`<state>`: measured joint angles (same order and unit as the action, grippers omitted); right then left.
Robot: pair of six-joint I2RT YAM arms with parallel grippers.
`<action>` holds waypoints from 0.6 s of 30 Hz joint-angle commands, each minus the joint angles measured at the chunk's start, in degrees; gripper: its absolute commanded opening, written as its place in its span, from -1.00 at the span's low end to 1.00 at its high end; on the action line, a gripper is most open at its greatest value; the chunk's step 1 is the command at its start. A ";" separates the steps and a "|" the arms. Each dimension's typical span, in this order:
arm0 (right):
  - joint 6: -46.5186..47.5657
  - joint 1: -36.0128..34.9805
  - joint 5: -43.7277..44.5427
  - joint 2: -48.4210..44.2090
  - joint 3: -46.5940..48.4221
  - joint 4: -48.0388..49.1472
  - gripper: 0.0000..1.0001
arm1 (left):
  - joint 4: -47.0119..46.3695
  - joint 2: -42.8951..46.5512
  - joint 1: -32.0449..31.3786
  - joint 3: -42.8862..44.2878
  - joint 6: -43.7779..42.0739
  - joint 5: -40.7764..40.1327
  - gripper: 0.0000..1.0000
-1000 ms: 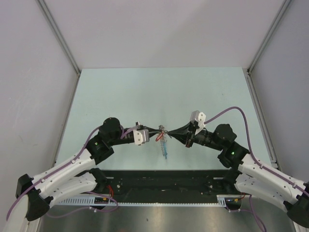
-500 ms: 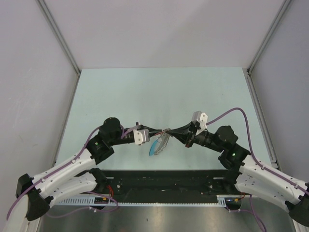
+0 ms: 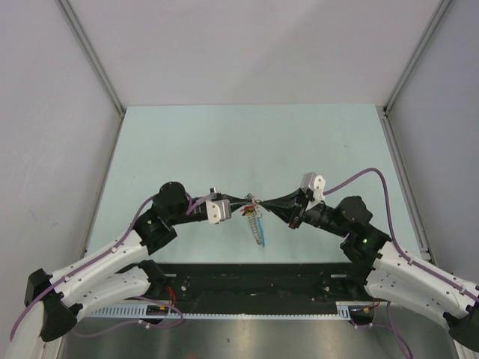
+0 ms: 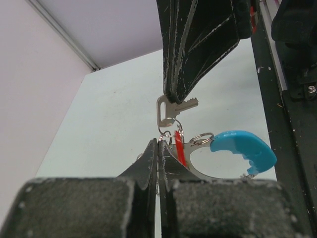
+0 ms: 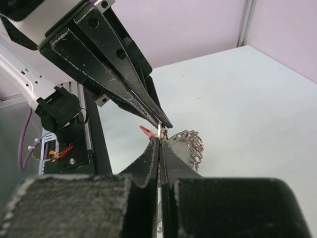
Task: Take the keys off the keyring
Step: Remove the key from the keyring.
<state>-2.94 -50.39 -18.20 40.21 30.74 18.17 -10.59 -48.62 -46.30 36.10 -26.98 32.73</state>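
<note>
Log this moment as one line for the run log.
left tool: shut on keyring | right tool: shut on silver key | blue arc: hanging beside | silver key: not yet off keyring

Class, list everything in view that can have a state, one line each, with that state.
Left gripper: shut, pinching the keyring.
Right gripper: shut on the key.
Key: clamped, lifted, not yet off the keyring.
Keyring: held in the left gripper tips, key threaded on.
Red piece: hanging on the keyring, not gripped.
</note>
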 commanded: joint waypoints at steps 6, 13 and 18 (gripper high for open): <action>-0.93 -0.50 1.50 4.18 0.55 0.90 -1.00 | -3.56 1.16 0.16 0.99 0.79 0.75 -0.99; -0.84 -0.32 0.45 6.55 0.55 2.56 -0.74 | -3.47 0.63 0.16 2.05 1.49 1.63 -0.99; -1.37 -0.15 0.00 7.78 0.55 4.59 -0.53 | -3.56 0.89 0.16 2.05 1.93 1.63 -0.99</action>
<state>-3.77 -50.52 -17.93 47.31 30.74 18.57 -10.17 -48.64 -46.00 36.10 -26.35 33.23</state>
